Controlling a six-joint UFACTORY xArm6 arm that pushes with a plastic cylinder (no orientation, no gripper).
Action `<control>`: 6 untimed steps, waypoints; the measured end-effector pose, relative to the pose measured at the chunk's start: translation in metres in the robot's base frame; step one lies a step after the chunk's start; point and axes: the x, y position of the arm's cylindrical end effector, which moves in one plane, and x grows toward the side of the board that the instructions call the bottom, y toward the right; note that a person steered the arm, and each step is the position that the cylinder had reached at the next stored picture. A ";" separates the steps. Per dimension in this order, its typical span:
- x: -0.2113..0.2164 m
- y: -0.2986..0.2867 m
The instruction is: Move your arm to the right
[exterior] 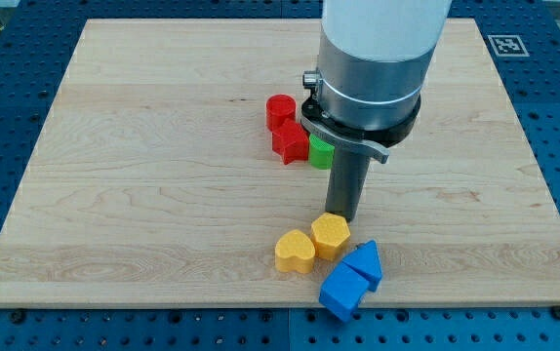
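My tip (343,214) stands on the wooden board (143,175), just above the yellow hexagon block (330,235) and touching or nearly touching its upper edge. A yellow heart block (295,252) sits to the left of the hexagon. A blue triangular block (365,262) and a larger blue block (342,291) lie below and right of the tip. A red cylinder (280,109) and a red star-like block (289,142) lie up and left of the tip. A green block (320,152) is partly hidden behind the arm.
The arm's wide grey and white body (378,58) hides the upper middle of the board. A blue perforated table (553,117) surrounds the board. A fiducial marker (503,44) sits at the view's top right.
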 end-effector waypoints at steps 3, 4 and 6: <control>0.000 0.002; 0.000 0.003; 0.000 0.005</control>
